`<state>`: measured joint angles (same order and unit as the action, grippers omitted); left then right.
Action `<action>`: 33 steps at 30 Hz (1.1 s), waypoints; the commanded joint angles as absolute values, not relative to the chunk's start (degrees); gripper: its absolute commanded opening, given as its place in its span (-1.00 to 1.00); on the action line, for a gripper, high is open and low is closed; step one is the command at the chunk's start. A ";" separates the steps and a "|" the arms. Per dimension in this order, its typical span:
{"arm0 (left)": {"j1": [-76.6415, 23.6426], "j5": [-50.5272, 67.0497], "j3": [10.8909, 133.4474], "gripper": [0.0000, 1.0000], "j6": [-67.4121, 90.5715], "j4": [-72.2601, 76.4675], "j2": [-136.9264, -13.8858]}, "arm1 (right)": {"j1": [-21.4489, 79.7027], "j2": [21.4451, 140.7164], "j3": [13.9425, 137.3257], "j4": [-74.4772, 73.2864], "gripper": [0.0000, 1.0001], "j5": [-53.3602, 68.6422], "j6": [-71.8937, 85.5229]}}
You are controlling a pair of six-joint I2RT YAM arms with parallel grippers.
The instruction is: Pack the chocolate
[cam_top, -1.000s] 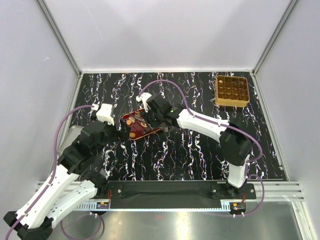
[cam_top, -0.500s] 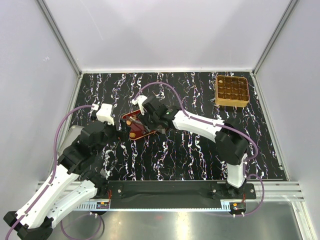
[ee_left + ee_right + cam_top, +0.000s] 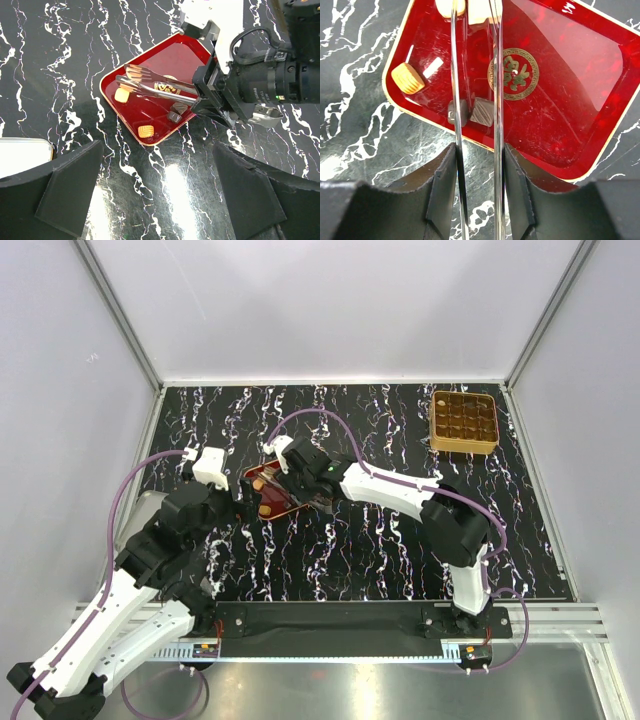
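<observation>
The right gripper [image 3: 478, 150] is clamped on slim metal tongs [image 3: 142, 76]. It has come down a little since a second ago, and the blades now reach across the glossy red gold-rimmed tray [image 3: 182, 52], with their tips at a pale tan chocolate lump [image 3: 121, 95]. A ribbed tan lump [image 3: 146, 131] and a dark brown lump [image 3: 174, 116] lie close to the tray's near rim. The left gripper [image 3: 157, 150] hovers spread wide and empty just short of that rim. The black marbled table [image 3: 75, 50] lies open rightward to the square golden compartment box [image 3: 464, 421].
</observation>
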<state>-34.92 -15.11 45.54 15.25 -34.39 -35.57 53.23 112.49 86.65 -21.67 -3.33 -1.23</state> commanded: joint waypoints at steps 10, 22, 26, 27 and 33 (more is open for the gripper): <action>-34.89 -15.82 45.88 0.98 14.94 -32.17 -35.07 | 54.05 112.41 88.77 -19.51 -0.06 -7.74 -2.81; -34.89 -15.91 45.88 0.98 14.94 -32.25 -34.89 | 54.05 113.47 89.47 -18.99 -0.10 -3.96 -2.55; -34.80 -15.91 45.88 0.98 15.03 -32.26 -34.89 | 54.05 113.29 89.39 -18.98 -0.21 -4.04 -2.55; -34.80 -15.91 45.79 0.98 15.03 -32.26 -34.81 | 54.05 113.03 89.30 -19.07 -0.27 -4.22 -2.55; -34.80 -15.91 45.88 0.98 15.03 -32.17 -34.81 | 53.96 107.86 87.71 -18.98 -0.41 -7.99 -1.67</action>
